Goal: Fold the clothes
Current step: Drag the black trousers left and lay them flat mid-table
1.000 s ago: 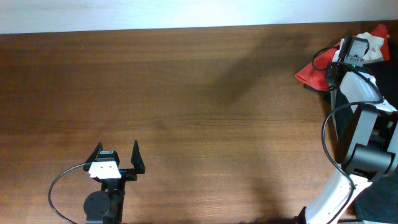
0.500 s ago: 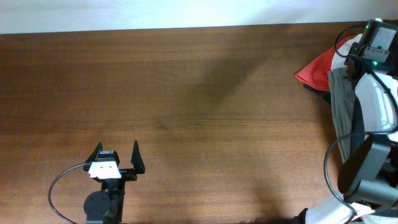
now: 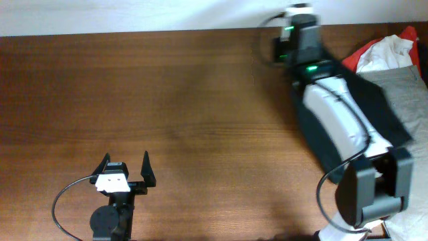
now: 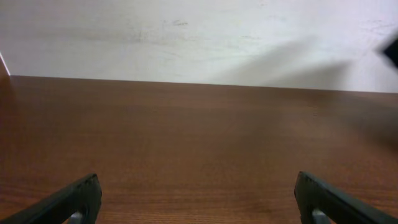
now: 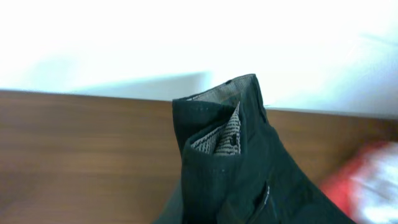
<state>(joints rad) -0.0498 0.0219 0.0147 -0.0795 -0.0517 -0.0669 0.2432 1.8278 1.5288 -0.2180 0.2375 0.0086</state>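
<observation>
The left hand [image 3: 126, 162] has not moved: it sits at the near left of the surface [image 3: 200, 120], fingers spread wide, holding nothing. The right hand [image 3: 297, 17] was over the pile at the far right corner half a second ago. It is now at the far edge, right of centre, and the black trousers [image 3: 386, 114] have come with it. They hang from the hand and trail back under the arm toward the near right, a long dark band on the surface. In the right wrist view they rise bunched just in front of the camera, waistband uppermost, one fold open on a pale grey lining [image 5: 227, 134]. The cloth covers the fingers, so the hand grips it, but how far closed cannot be read. At the far right a grey cloth [image 3: 404, 84] touches the trousers, with a white cloth [image 3: 384, 50] and a red cloth [image 3: 354, 59] beyond it.
</observation>
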